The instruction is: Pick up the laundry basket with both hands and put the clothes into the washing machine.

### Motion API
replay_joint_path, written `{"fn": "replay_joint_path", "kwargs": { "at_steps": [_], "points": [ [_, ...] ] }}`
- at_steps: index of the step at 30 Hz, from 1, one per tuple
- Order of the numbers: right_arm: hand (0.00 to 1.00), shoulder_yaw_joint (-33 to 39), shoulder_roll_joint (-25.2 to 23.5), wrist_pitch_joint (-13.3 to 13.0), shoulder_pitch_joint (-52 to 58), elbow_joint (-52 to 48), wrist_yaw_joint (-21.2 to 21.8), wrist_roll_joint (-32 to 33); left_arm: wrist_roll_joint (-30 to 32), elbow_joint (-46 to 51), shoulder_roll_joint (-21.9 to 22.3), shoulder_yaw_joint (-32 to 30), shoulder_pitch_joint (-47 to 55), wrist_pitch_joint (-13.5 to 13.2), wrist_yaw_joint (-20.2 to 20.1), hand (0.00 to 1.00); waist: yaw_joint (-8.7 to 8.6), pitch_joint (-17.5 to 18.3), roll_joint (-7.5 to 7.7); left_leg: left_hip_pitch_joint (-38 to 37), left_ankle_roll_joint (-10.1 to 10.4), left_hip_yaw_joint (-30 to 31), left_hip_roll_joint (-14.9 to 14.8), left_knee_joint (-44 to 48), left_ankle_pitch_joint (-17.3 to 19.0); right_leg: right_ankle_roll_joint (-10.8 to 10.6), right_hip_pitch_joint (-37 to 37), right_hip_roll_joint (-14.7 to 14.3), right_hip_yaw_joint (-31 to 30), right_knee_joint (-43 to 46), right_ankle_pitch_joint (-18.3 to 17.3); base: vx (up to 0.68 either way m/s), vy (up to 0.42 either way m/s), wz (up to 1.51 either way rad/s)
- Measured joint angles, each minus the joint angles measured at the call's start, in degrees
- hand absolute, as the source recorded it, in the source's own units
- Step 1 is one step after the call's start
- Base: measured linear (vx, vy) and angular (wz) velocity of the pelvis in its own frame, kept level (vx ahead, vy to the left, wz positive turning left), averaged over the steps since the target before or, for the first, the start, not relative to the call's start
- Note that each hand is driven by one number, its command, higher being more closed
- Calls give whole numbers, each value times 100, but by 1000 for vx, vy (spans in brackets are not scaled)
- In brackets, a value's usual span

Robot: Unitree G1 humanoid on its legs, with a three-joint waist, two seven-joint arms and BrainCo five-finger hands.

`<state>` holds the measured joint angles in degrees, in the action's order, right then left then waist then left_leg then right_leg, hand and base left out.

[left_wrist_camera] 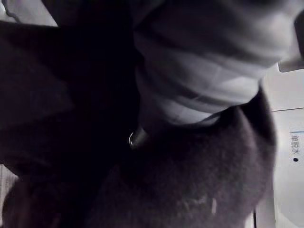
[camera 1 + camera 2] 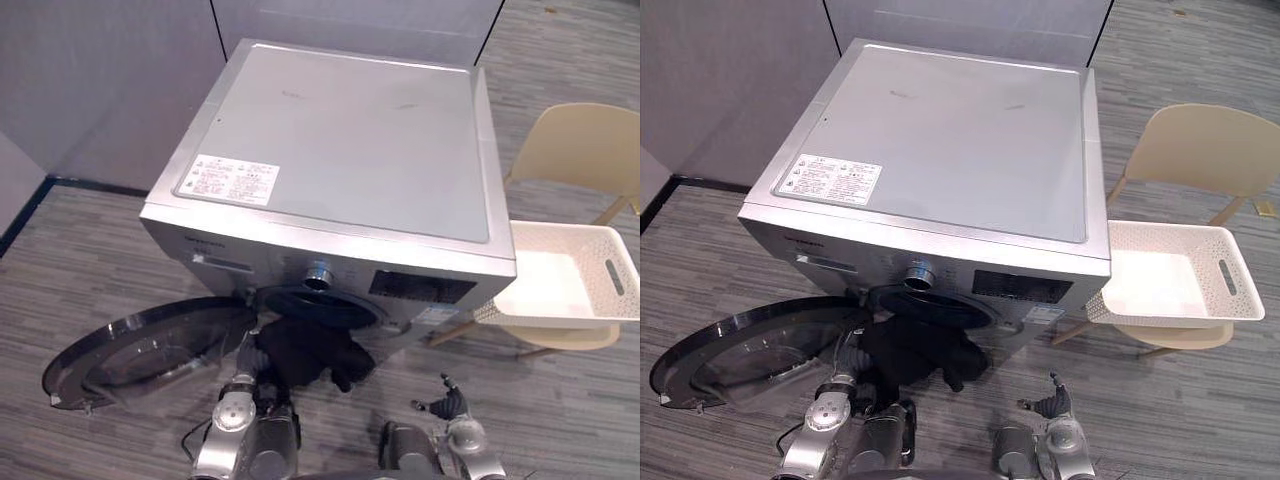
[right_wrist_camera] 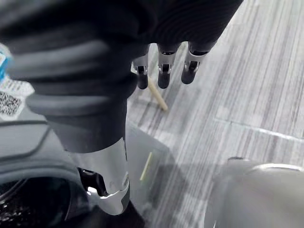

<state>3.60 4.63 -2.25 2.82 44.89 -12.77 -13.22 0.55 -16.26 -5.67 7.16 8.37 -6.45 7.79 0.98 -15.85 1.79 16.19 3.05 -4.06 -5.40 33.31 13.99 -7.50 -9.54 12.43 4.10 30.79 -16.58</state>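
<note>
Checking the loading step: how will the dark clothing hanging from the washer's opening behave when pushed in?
Probably floppy: the dark clothing sags in folds over the lip of the washing machine. Pushed at one spot, it would likely bunch rather than go in whole. It looks light, but the hanging part may slip back out toward the open door.

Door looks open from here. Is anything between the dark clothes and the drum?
Nothing visible. The door is swung wide to the robot's left, away from the drum opening. The dark clothes are bunched at that opening's lower rim, partly hanging out, with the left hand against them.
</note>
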Motion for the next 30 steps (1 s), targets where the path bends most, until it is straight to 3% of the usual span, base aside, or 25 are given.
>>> {"fn": "replay_joint_path", "kwargs": {
  "at_steps": [5, 9, 14, 20, 24, 30],
  "points": [
    [0, 94, -20, 25, -255, -754, -235, 268, -345, 340, 106, -9, -540, -8, 183, 100, -8, -614, -8, 1274, -112, -60, -58, 1611, 661, -233, -1366, 178, -305, 1772, -755, -187, 56, -1],
    [0, 86, -174, 43, -426, -1464, -423, 534, -1147, 506, 442, -12, -922, -11, 373, 100, -10, -919, 46, 2561, -93, -56, -365, 2947, 1046, -167, -2729, 113, -546, 3227, -1240, -203, 0, -5],
    [0, 28, -344, 40, -720, -2432, -667, 872, -2424, 854, 730, -48, -1657, -24, 670, 100, 2, -1131, 137, 4332, -71, 35, -677, 4224, 1194, -152, -4614, -164, -853, 4604, -1418, -168, -1, -20],
    [0, 3, -361, -93, -752, -3297, -857, 1097, -2801, 1173, 759, -284, -3109, -44, 1156, 100, -72, -1158, 147, 5713, -109, 168, -861, 5319, 1321, -199, -6100, -405, -1179, 5759, -1567, -100, -48, -15],
    [0, 0, -361, -303, -744, -3572, -839, 1107, -2801, 1190, 313, -765, -4480, -162, 1671, 100, -332, -1155, 159, 6260, -107, 247, -865, 5637, 1323, -211, -6639, -458, -1241, 6130, -1603, -63, -60, 1],
    [0, 53, -543, -543, -635, -3764, -805, 1208, -2964, 825, -715, -972, -6506, -300, 2349, 100, -508, -1138, 196, 6652, -133, 370, -961, 5825, 1291, -178, -6984, -582, -1184, 6263, -1563, 7, -44, -7]
  ]
}}
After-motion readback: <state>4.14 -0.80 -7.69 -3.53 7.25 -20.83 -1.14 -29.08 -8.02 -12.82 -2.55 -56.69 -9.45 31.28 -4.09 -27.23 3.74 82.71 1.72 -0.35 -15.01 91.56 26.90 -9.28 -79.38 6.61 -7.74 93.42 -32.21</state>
